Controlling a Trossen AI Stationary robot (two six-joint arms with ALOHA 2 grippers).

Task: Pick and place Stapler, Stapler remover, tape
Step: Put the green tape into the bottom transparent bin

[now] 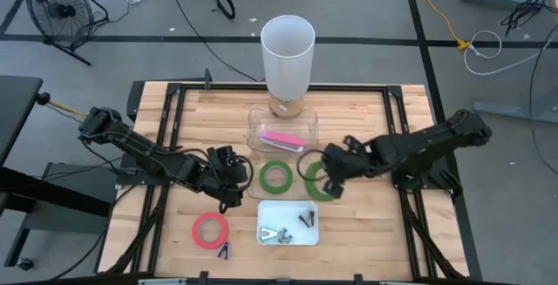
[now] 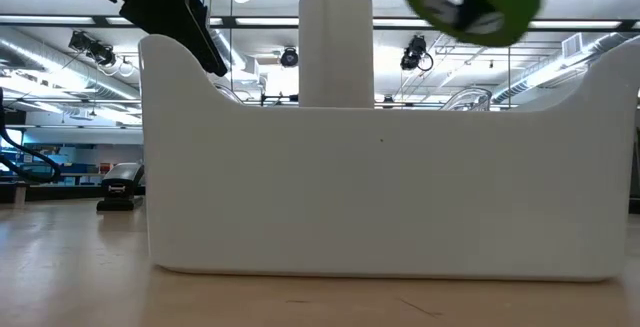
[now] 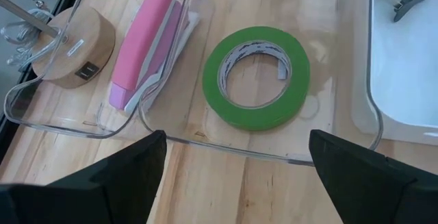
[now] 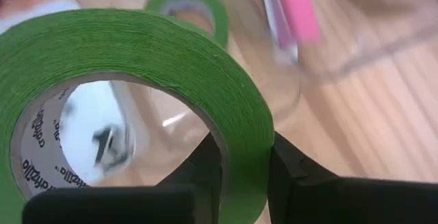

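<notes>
Green tape (image 4: pixel 130 80), a roll gripped through its wall by the right claw (image 1: pixel 331 179), fills the right wrist view, lifted off the tabletop (image 1: pixel 366 119). One finger sits inside the ring, one outside, clenched on it. Ahead of that claw and just beside it lies the clear tray (image 1: pixel 261 185), already holding a second green roll (image 1: pixel 276 177); beyond it sits the pink stapler (image 1: pixel 284 139), its long axis running along the claw's reach. Left claw (image 1: pixel 228 173) hovers released at the tray's other edge. Staple removers (image 1: pixel 277 234) lie in the white tray (image 1: pixel 261 213). Judging by this, the right arm is better placed to drop its roll beside the first.
</notes>
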